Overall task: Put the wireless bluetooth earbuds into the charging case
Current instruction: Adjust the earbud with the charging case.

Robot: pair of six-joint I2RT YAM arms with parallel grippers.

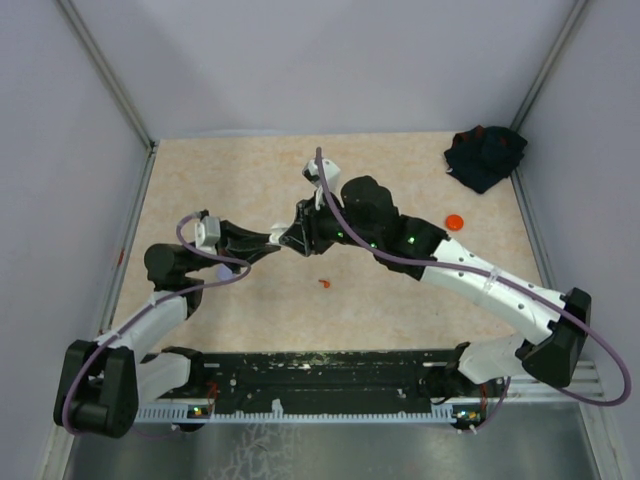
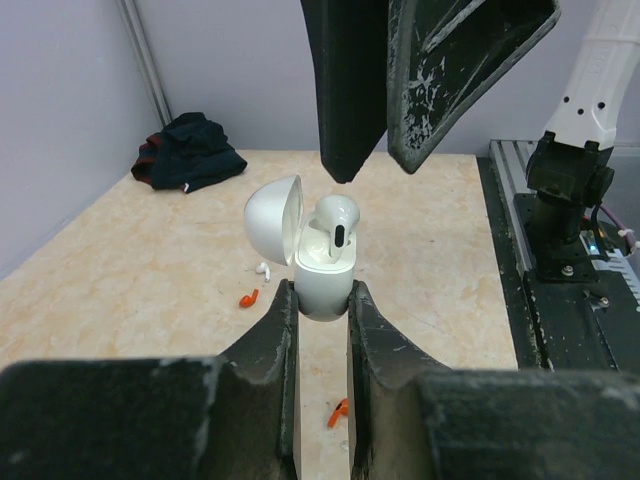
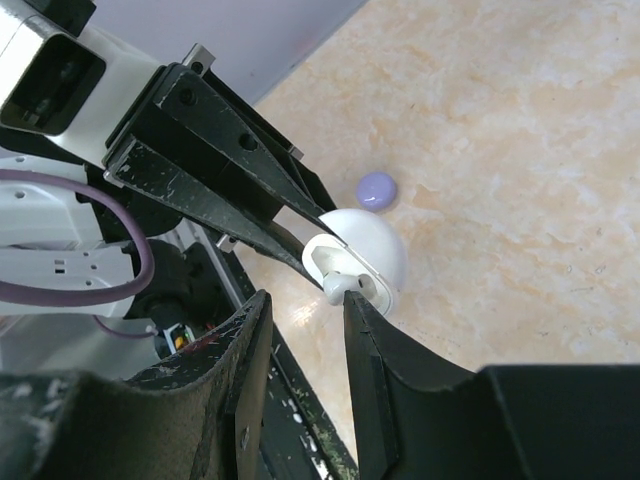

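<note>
Walls (image 1: 300,60) of pale grey close in a beige, marbled counter (image 1: 230,180). Left of the charging case (image 2: 322,272) a lavender disc (image 3: 378,188) lies flat. The left claw (image 2: 320,295) grips the white case by its base, lid tipped open, with one white earbud (image 2: 338,225) standing in it. The right claw (image 3: 305,300) hovers just over the case, slightly parted and empty. Two tiny orange earbuds (image 2: 248,297) lie on the counter near the case. An orange disc (image 1: 455,221) sits to the right of the case, and a dark cloth (image 1: 485,155) is in the corner beyond.
</note>
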